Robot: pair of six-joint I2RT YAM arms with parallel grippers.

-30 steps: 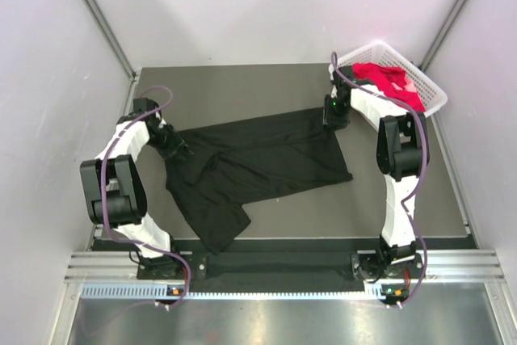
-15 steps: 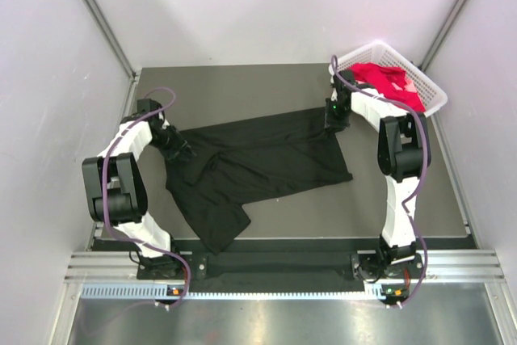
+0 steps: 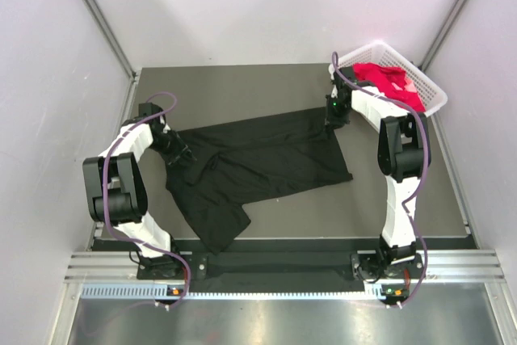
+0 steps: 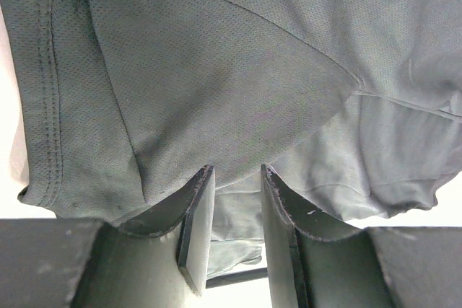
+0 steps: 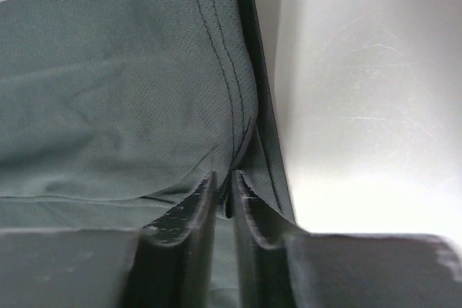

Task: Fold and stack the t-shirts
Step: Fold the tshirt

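Note:
The large black t-shirt (image 3: 258, 159) lies spread and rumpled across the dark table, one sleeve pointing to the near edge. My left gripper (image 3: 176, 153) rests on its left part. In the left wrist view its jaws (image 4: 234, 171) stand a little apart, the fabric (image 4: 216, 70) lying across their tips and nothing pinched between them. My right gripper (image 3: 331, 119) is at the shirt's far right corner. In the right wrist view it (image 5: 225, 177) is shut on the stitched hem (image 5: 231, 106). A red t-shirt (image 3: 380, 77) and a pale pink one (image 3: 413, 86) lie in the basket.
The white lattice basket (image 3: 436, 101) stands at the back right corner of the table, just beyond my right arm. Grey walls close in the left, back and right sides. Bare table (image 3: 242, 86) shows behind the shirt.
My left arm has shifted slightly at the shirt's left part. The shirt's near right corner has not moved. The rest is as before.

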